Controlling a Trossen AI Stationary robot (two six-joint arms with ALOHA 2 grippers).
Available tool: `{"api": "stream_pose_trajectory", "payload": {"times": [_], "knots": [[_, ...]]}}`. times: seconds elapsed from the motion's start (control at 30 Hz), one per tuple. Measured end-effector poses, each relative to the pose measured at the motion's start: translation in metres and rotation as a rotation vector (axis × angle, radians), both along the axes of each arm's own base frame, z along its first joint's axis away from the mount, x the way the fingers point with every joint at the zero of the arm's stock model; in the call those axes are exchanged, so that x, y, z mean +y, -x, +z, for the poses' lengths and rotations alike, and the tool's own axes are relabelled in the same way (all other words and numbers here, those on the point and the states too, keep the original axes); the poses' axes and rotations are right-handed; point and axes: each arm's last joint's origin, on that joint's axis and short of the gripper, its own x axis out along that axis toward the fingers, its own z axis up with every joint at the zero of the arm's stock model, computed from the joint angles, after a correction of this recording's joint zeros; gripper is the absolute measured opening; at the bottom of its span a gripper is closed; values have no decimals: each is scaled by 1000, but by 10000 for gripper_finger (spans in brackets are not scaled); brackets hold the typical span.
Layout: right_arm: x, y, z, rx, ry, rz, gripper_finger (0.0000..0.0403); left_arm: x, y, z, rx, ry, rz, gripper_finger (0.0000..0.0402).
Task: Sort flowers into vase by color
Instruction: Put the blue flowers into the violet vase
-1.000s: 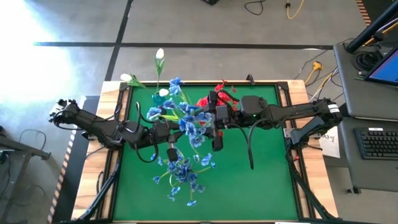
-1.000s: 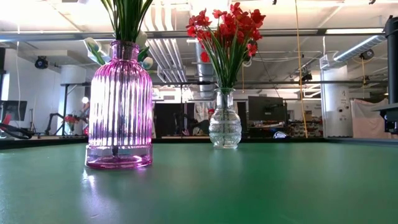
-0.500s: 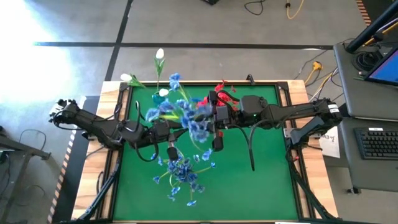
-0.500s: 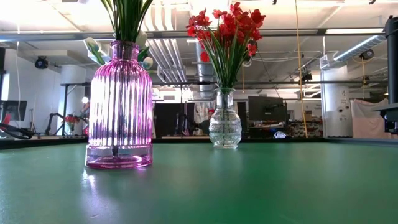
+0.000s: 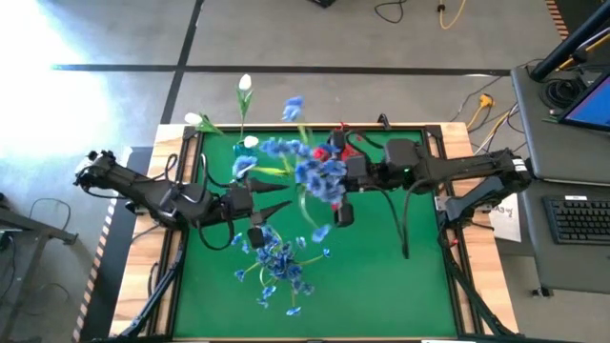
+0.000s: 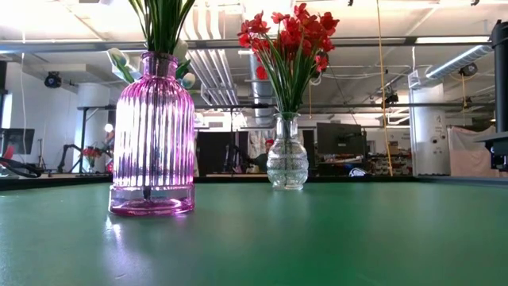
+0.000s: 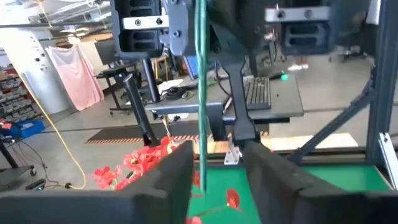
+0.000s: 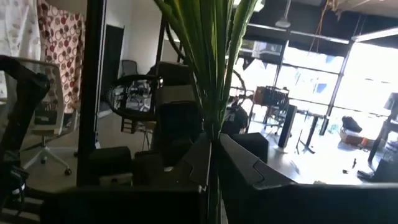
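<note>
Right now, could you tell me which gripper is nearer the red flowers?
Right. The right gripper, shut on a blue spray, sits beside the red flowers; the left gripper is farther.

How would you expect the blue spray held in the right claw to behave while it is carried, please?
Probably top-heavy and floppy: the blue spray fans out wide above the thin stems pinched in the right claw. Likely light, since one shut claw holds the whole bunch. It may sway and could snag on the red flowers close beside it.
</note>
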Motion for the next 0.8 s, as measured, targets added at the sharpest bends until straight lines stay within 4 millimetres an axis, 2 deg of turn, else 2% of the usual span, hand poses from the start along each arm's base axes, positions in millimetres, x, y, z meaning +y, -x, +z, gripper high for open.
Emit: {"api": "stream_pose_trajectory", "payload": {"times": [0.17, 0.3, 0.53, 0.8], "knots": [[7, 13, -3, 5, 15, 20, 13, -4, 11, 17, 110, -12, -27, 192], [15, 27, -12, 11, 4, 47, 12, -8, 21, 27, 166, 3, -48, 221], [36, 59, -26, 8, -61, 94, 12, -26, 50, 31, 135, 13, -100, 223], [67, 83, -36, 61, -143, 171, 12, -51, 77, 18, 109, 30, -119, 217]]}}
